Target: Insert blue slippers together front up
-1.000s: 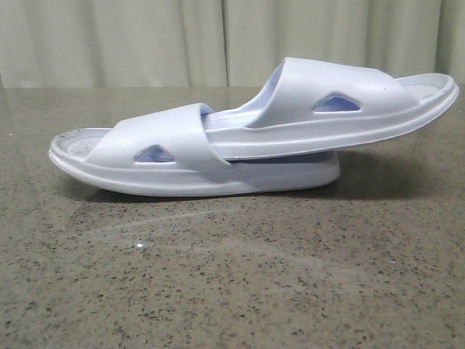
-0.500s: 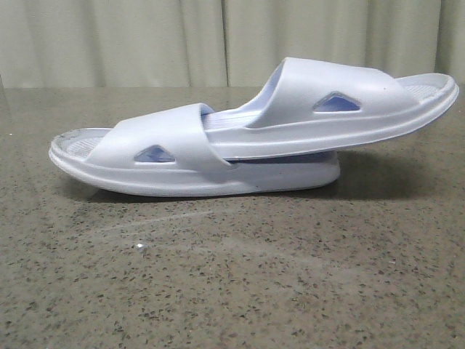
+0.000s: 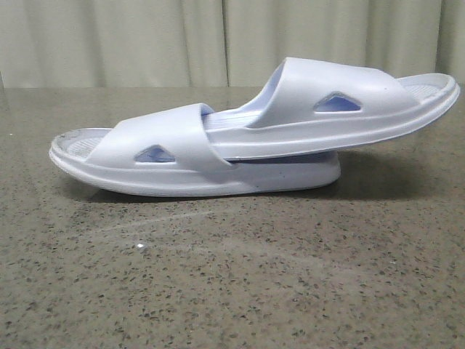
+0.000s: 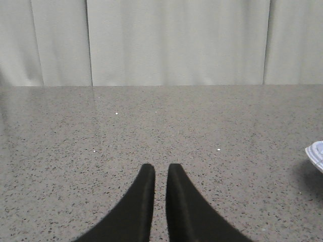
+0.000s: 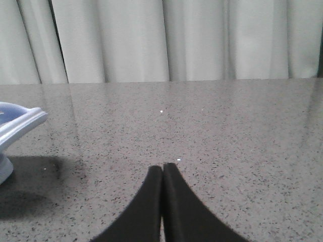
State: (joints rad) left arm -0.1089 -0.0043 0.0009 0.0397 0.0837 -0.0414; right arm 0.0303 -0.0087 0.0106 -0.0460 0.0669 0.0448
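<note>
The blue slippers lie nested on the speckled table in the front view. The lower slipper (image 3: 167,145) rests flat. The upper slipper (image 3: 334,102) has one end pushed under the lower one's strap, and its other end overhangs to the right, raised off the table. An edge of a slipper (image 4: 316,154) shows in the left wrist view, and another slipper end (image 5: 20,123) in the right wrist view. My left gripper (image 4: 161,169) hovers over bare table, fingers nearly together with a thin slit, holding nothing. My right gripper (image 5: 162,167) is shut and empty, away from the slippers.
The grey-brown speckled tabletop (image 3: 232,276) stretches in front of the slippers. Pale curtains (image 3: 218,40) hang behind the table's far edge. Neither arm appears in the front view.
</note>
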